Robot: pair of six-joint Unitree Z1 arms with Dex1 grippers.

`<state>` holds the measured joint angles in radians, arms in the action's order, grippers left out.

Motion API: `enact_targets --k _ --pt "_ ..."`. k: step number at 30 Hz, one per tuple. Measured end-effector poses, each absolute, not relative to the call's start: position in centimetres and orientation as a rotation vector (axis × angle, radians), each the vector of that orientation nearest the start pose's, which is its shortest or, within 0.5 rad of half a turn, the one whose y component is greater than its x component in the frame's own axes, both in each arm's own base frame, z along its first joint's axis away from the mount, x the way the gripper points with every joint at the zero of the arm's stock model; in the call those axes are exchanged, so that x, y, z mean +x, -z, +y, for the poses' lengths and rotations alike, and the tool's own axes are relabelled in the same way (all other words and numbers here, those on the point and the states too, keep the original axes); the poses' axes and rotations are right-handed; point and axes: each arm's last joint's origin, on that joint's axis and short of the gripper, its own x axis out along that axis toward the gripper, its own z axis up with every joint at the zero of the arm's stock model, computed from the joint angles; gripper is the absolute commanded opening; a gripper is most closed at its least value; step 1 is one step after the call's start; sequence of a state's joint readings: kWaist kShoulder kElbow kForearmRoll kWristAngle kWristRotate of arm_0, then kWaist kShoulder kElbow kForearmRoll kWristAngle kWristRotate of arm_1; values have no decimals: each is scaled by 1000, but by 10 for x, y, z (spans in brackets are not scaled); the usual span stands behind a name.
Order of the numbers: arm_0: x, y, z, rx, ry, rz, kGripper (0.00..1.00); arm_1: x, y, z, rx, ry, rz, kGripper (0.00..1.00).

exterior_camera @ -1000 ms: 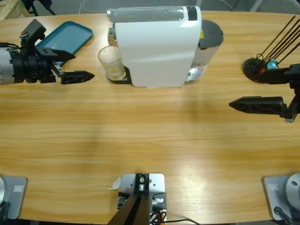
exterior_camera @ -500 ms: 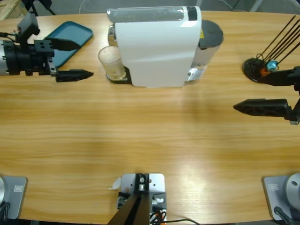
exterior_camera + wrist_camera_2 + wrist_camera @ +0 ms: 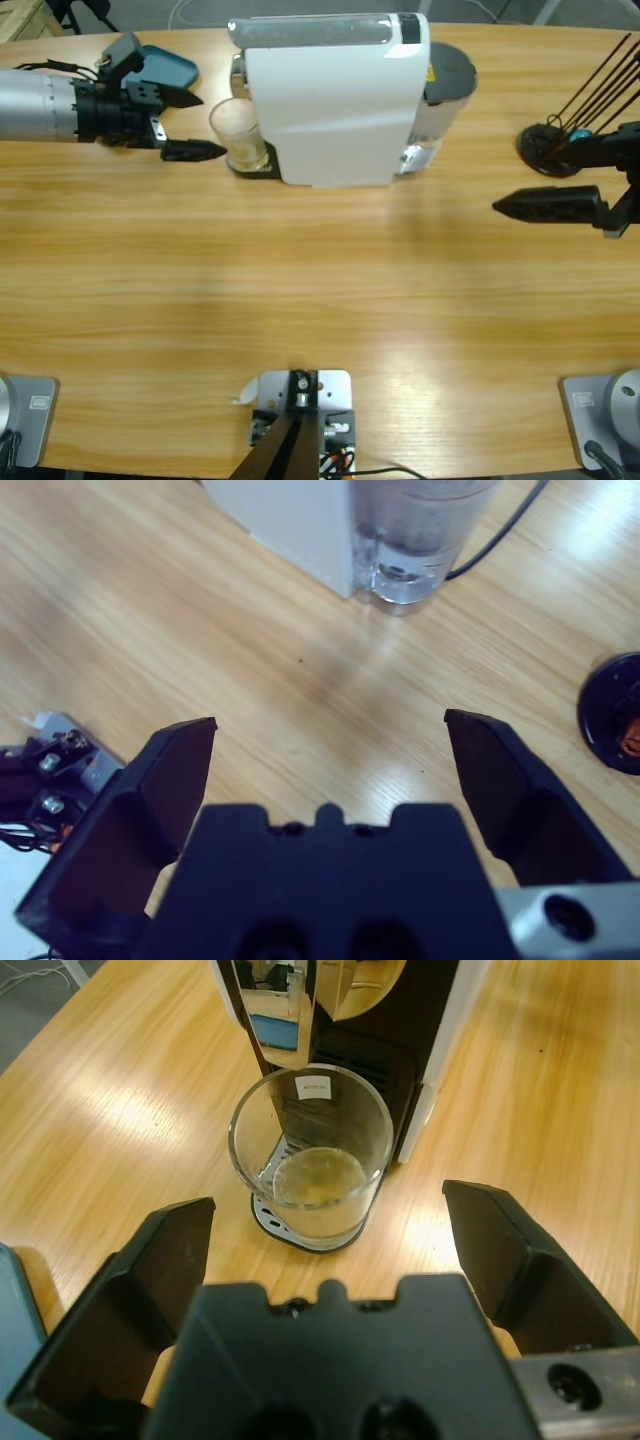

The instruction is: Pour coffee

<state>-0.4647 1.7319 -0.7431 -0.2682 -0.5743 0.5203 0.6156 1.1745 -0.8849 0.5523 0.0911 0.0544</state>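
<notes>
Lining up my left claw (image 3: 325,1235), jaws spread wide, on the glass (image 3: 311,1155) under the white machine (image 3: 335,95) near the bench's far edge; the coffee (image 3: 320,1178) lies shallow inside. I should close gently at mid-height, keeping it upright. My right claw (image 3: 325,755) gapes empty.

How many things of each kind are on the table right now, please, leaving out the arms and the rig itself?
Coffee machine: 1
Clear glass holding a shallow layer of coffee: 1
Teal tray: 1
Black stand with thin rods: 1
Total: 4
</notes>
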Motion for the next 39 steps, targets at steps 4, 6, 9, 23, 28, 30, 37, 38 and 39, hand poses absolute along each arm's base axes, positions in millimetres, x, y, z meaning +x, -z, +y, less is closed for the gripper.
enact_targets --k 4,6,9,23,28,30,37,38,39 --pt "270 -222 -167 411 1167 478 996 138 -328 102 -174 -633 857 1000" --pt "271 -219 -168 409 1170 488 996 140 -327 103 -175 -632 862 1000" --pt "273 -214 -170 402 1182 501 996 141 -327 103 -174 -630 864 1000" --pt "290 -206 -190 400 1231 496 996 146 -326 107 -174 -630 864 1000" --pt "293 -206 -197 399 1248 488 981 152 -323 111 -178 -628 879 1000" --pt "295 -204 -198 397 1250 492 856 152 -323 111 -178 -628 879 1000" --pt "298 -203 -200 393 1251 495 595 152 -323 111 -178 -628 877 1000" --pt "298 -202 -200 393 1252 496 593 152 -323 111 -178 -628 877 1000" --pt "298 -202 -200 390 1256 495 538 152 -323 111 -178 -628 877 1000"
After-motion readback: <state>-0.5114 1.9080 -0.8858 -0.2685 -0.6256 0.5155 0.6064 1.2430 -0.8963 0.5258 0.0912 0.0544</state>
